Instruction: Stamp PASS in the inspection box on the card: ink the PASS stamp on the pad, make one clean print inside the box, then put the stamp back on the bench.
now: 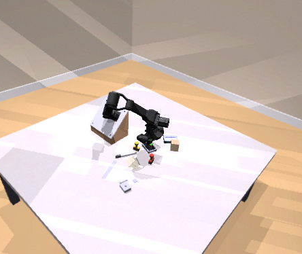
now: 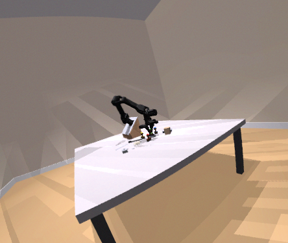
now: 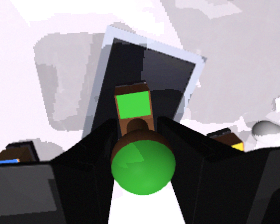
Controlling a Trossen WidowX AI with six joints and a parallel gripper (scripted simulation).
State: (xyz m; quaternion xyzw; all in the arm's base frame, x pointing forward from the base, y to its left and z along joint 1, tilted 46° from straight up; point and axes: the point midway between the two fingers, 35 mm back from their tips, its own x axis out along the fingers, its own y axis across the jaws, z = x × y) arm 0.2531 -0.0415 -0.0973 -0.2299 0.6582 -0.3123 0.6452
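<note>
The green-knobbed, brown-bodied PASS stamp (image 3: 135,122), clamped upright in the black end effector (image 3: 141,150), hangs directly over the dark, pale-framed ink pad (image 3: 161,75) near the desk's (image 1: 220,204) middle, so the coming move looks straight down.

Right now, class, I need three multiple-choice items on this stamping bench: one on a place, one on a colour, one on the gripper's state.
1. Where is the green-knobbed stamp?
A. Over the dark ink pad
B. On the wooden block
C. Beside the pen

2. What colour is the knob of the stamp standing free nearest the card?
A. Blue
B. Red
C. White

3. What is the gripper doing?
A. Open, holding nothing
B. Shut on nothing
C. Shut on the green-knobbed stamp

Key: 1 A, wrist view shows the pad behind the stamp; 2 B, top view shows red; 3 C, fingers flank its neck.
</note>
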